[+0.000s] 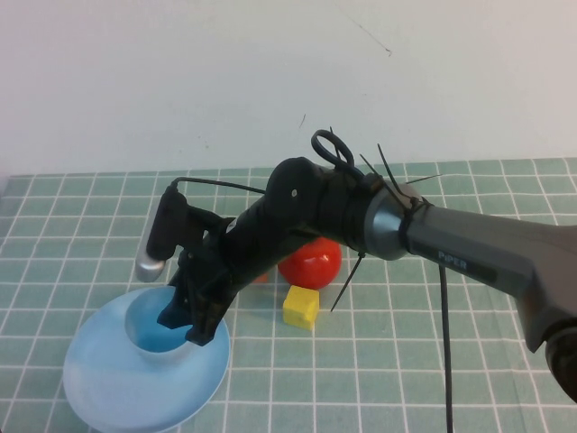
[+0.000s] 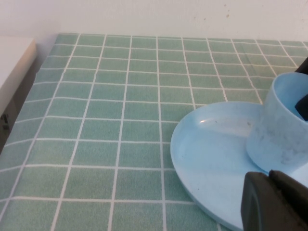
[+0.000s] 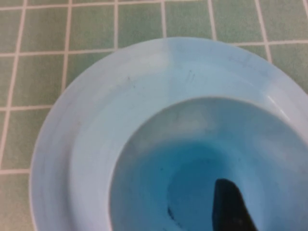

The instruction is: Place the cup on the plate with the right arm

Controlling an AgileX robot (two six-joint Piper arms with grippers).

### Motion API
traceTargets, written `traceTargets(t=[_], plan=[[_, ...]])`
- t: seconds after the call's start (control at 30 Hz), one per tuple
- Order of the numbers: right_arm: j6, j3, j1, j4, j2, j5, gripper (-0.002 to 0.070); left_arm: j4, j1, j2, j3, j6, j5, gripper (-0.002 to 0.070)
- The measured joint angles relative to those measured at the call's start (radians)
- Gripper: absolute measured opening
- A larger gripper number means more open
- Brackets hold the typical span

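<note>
cup (image 1: 151,334) upright on plate (image 1: 108,383), toward its 1 o'clock edge | right claw (image 1: 191,322) at cup rim, one finger inside, spread unclear | left claw (image 2: 274,202) beside plate, spread unclear | apple (image 1: 311,262), yellow block (image 1: 301,306) on tabletop (image 1: 406,361)

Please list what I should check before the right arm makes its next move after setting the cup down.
1. Cup upright: ok.
2. Cup resting inside the rim of the plate: ok.
3. Right gripper let go of the cup: cannot tell; it sits at the cup's rim.
4. Left gripper out of the way: cannot tell; it is low, close to the plate's edge.
5. Red apple and yellow block apart from the plate: ok.
</note>
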Motion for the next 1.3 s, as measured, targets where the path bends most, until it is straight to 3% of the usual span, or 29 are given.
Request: traceTargets(t=[0.27,0.67,0.83,1.0,1.13,1.3], plan=[[0.000,-0.070,0.000,0.008,0.000,0.065,0.0323,0.000,0.000,0.000,0.000,0.000,0.000,-0.0003],[0.000,-0.338,0.000,-0.036,0.000,0.230,0.0319,0.000,0.000,0.000,0.000,0.000,0.000,-0.0003],[0.098,-0.441,0.000,-0.293,-0.011,0.340,0.0232,0.000,0.000,0.000,0.000,-0.002,0.000,-0.0002],[0.290,-0.521,-0.004,-0.685,-0.053,0.528,0.0069,0.000,0.000,0.000,0.000,0.000,0.000,-0.0003],[0.498,-0.532,-0.043,-0.763,-0.109,0.553,0.0013,0.000,0.000,0.000,0.000,0.000,0.000,-0.0003],[0.536,-0.535,-0.086,-0.786,-0.194,0.553,0.0000,0.000,0.000,0.000,0.000,0.000,0.000,-0.0003]])
